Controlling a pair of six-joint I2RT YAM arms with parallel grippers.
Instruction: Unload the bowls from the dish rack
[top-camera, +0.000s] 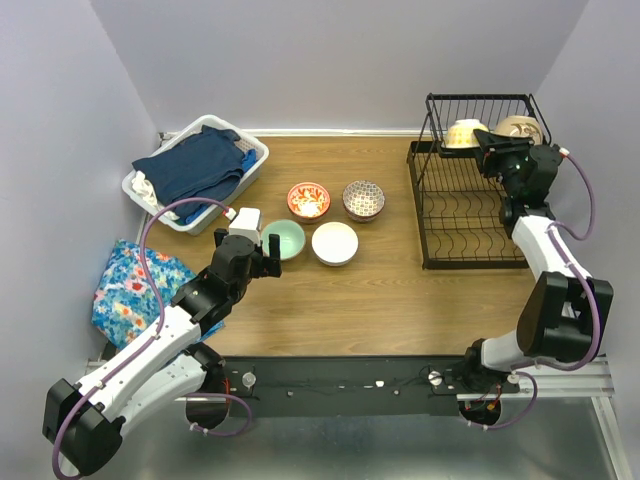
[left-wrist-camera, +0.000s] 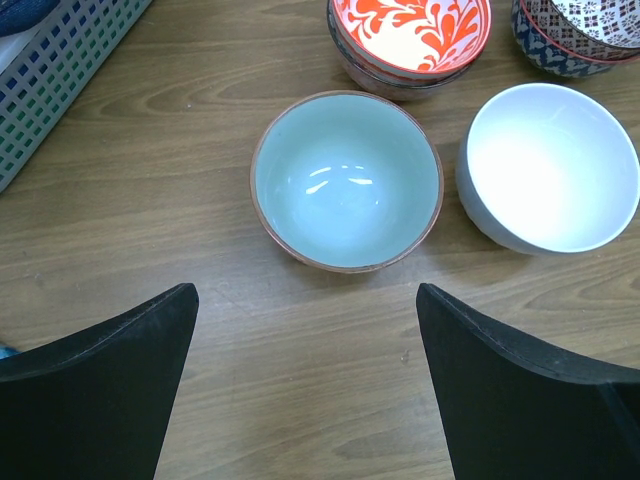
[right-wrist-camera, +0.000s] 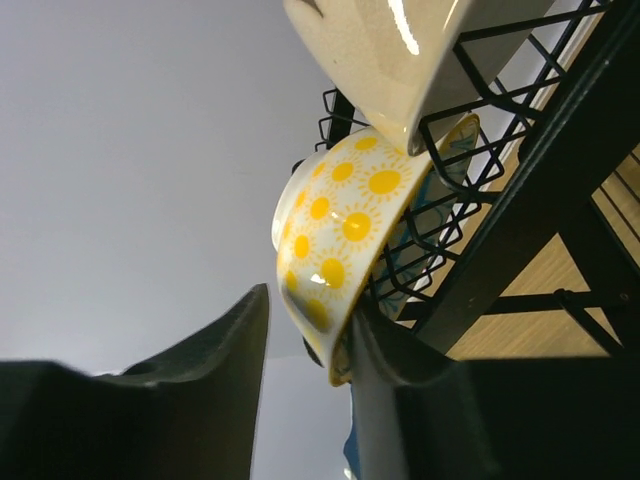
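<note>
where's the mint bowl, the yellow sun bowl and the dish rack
mint bowl (left-wrist-camera: 345, 185): left wrist view, inside bottom
yellow sun bowl (right-wrist-camera: 345, 225): right wrist view, outer wall
dish rack (top-camera: 475, 265): top view, front bottom bar

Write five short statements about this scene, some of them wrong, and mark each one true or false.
The red floral bowl stands on the table beside the dark patterned bowl. True.
The mint green bowl lies in the dish rack. False: it stands on the table.
The left end effector grips the white bowl. False: it is open and empty.
The beige bowl sits in the rack's upper tier. True.
The right end effector straddles the rim of the yellow sun bowl. True.
</note>
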